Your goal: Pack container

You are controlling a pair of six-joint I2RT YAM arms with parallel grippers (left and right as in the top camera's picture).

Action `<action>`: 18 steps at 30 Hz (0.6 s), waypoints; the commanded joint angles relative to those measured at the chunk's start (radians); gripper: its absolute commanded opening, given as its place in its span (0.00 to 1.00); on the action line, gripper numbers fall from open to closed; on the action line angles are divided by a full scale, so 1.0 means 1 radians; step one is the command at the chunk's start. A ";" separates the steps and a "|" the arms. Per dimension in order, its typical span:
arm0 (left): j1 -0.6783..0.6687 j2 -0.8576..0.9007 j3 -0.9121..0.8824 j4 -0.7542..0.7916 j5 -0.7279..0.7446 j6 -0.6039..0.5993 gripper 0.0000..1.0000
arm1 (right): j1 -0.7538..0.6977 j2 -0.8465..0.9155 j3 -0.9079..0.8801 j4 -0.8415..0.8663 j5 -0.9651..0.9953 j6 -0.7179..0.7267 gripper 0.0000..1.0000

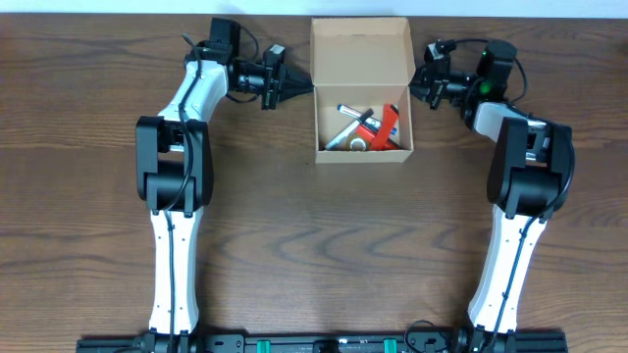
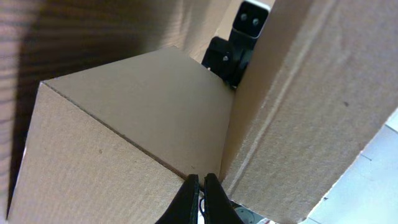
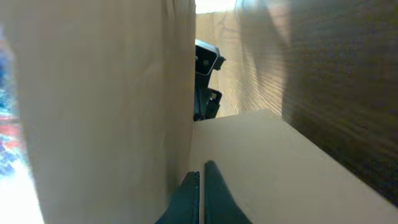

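The container is a tan cardboard box standing open at the table's far middle, its lid folded back. Inside lie a marker, a red item and a roll of tape. My left gripper is shut, its tips at the box's left wall by the lid hinge. The left wrist view has that gripper pointing into the corner between the side wall and the lid. My right gripper is shut at the right wall, and the right wrist view has it at the same kind of corner.
The dark wooden table runs around the box. Both arm bases stand at the near edge. Each wrist view catches the opposite gripper beyond the box, the right one and the left one.
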 commanded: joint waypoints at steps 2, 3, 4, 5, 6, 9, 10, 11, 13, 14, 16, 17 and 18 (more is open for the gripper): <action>-0.018 0.016 0.012 -0.040 0.012 0.040 0.06 | 0.050 0.005 -0.011 -0.025 -0.031 -0.026 0.01; -0.018 0.016 0.012 -0.056 0.012 0.054 0.06 | 0.054 0.005 -0.013 -0.030 -0.031 -0.026 0.01; -0.018 0.015 0.012 -0.070 0.012 0.069 0.06 | 0.056 0.005 -0.016 -0.030 -0.031 -0.026 0.01; -0.018 0.015 0.012 -0.090 0.012 0.087 0.06 | 0.059 0.005 -0.019 -0.030 -0.031 -0.026 0.01; -0.017 0.015 0.012 -0.110 0.012 0.103 0.06 | 0.061 0.005 -0.022 -0.030 -0.031 -0.026 0.01; -0.016 0.015 0.012 -0.172 0.013 0.158 0.06 | 0.063 0.005 -0.035 -0.031 -0.032 -0.024 0.01; -0.016 0.015 0.012 -0.196 0.013 0.178 0.06 | 0.063 0.004 -0.041 -0.031 -0.032 -0.020 0.01; -0.016 0.015 0.012 -0.221 0.013 0.201 0.06 | 0.064 0.004 -0.048 -0.031 -0.032 -0.018 0.01; -0.016 0.015 0.012 -0.277 0.013 0.252 0.06 | 0.066 0.004 -0.067 -0.031 -0.032 -0.018 0.01; -0.016 0.015 0.012 -0.301 0.012 0.272 0.06 | 0.066 0.004 -0.078 -0.031 -0.032 -0.018 0.01; -0.016 0.013 0.012 -0.345 0.012 0.315 0.06 | 0.068 0.004 -0.097 -0.027 -0.032 -0.018 0.01; -0.016 0.013 0.012 -0.357 0.011 0.329 0.06 | 0.068 0.004 -0.103 -0.027 -0.032 -0.018 0.01; -0.016 0.013 0.012 -0.363 0.011 0.336 0.06 | 0.068 0.004 -0.106 -0.027 -0.032 -0.018 0.01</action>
